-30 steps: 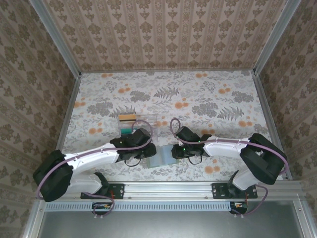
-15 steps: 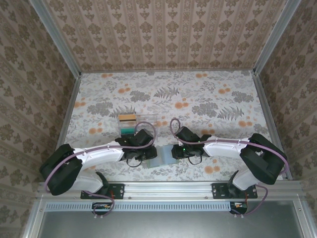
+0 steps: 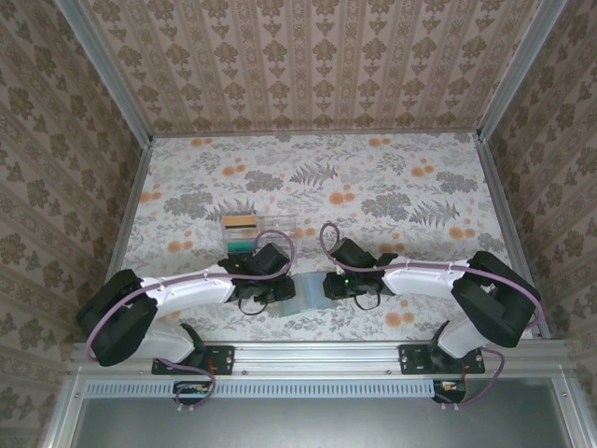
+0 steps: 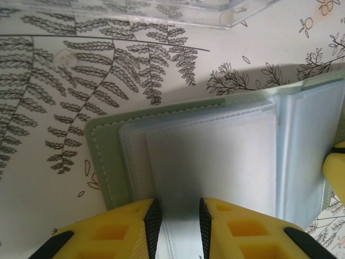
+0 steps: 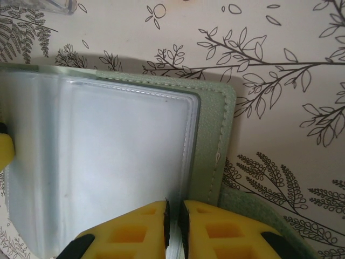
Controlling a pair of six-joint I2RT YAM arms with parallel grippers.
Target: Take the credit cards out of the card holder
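Note:
The card holder [image 3: 306, 297] lies open on the table between my two grippers, pale green outside with pale clear sleeves inside [image 4: 215, 145]. My left gripper [image 4: 177, 221] stands over its left half, jaws a little apart with a sleeve showing in the gap. My right gripper [image 5: 174, 221] is pinched almost closed on the sleeve edge beside the green cover [image 5: 213, 140]. A teal credit card [image 3: 240, 245] and a tan one [image 3: 240, 222] lie in the clear tray. No card shows plainly inside the sleeves.
The clear plastic tray [image 3: 270, 229] sits just behind the left gripper, and its rim [image 4: 161, 11] shows at the top of the left wrist view. The flowered tablecloth [image 3: 392, 187] stretches to the back and sides, with patterned walls around it.
The left arm's elbow has swung and its gripper has come down slightly over the holder. The right arm and the holder have stayed still.

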